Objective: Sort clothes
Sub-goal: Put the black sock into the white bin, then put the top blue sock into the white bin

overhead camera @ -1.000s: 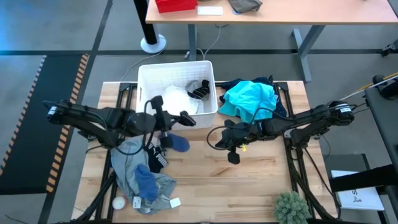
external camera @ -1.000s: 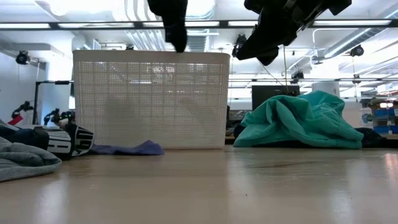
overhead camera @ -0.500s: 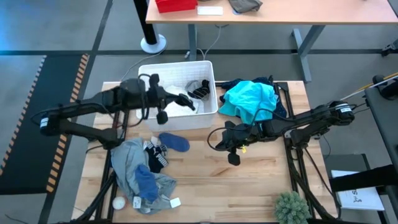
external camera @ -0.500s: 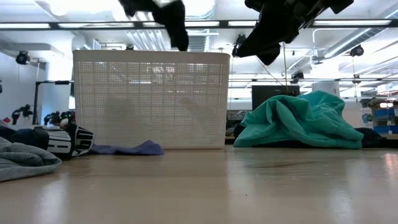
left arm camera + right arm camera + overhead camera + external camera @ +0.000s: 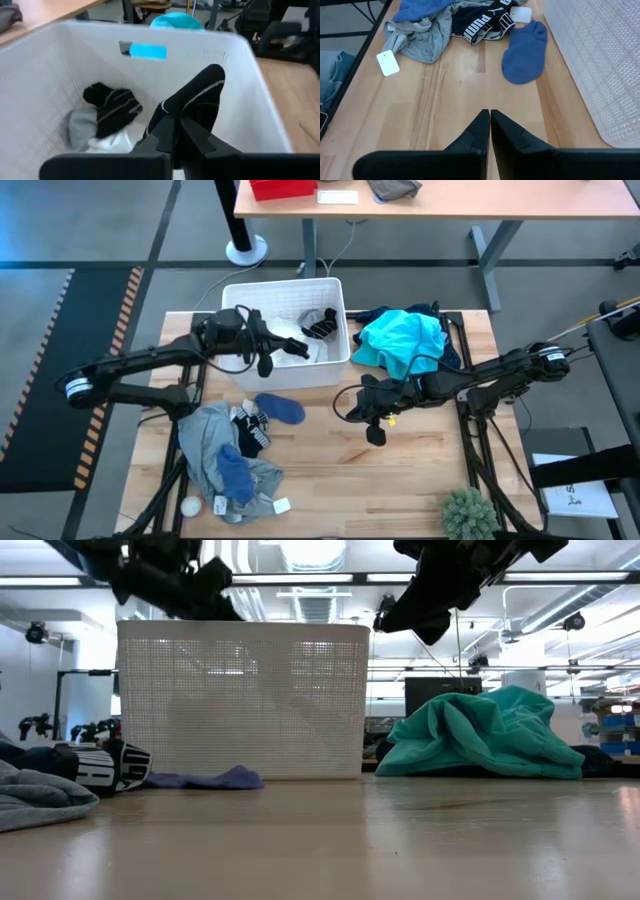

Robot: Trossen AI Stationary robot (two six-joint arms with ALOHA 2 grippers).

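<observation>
A white plastic basket [image 5: 240, 300] stands at the table's far left. A white garment [image 5: 285, 340] and a dark striped sock [image 5: 112, 107] lie in it. My left gripper [image 5: 270, 356] is over the basket's inside, shut on another dark striped sock [image 5: 202, 97]. A blue sock [image 5: 280, 408], dark shorts [image 5: 250, 432] and a grey garment [image 5: 210, 442] lie near the left front. A teal garment [image 5: 400, 340] lies on a navy one [image 5: 447, 318] at the far right. My right gripper [image 5: 489, 114] hangs shut over mid-table, touching nothing. My left gripper pinches the dark striped sock between its two fingers at a stretch beside a thin white stripe [image 5: 167, 111]. The fingers slant down from the table's left. The sock's rounded free end [image 5: 214, 79] sticks out past the fingertips, clear of the basket's wall.
Bare wood lies in front of the basket and under my right gripper. A small white ball [image 5: 190, 506] sits at the near left corner and a small plant [image 5: 468, 515] at the near right edge. A paper tag [image 5: 387, 63] lies by the grey garment.
My left gripper has carried the dark sock from above the table in front of the basket toward the far edge and over the basket. It has then sunk lower. The sock stays pinched throughout.
</observation>
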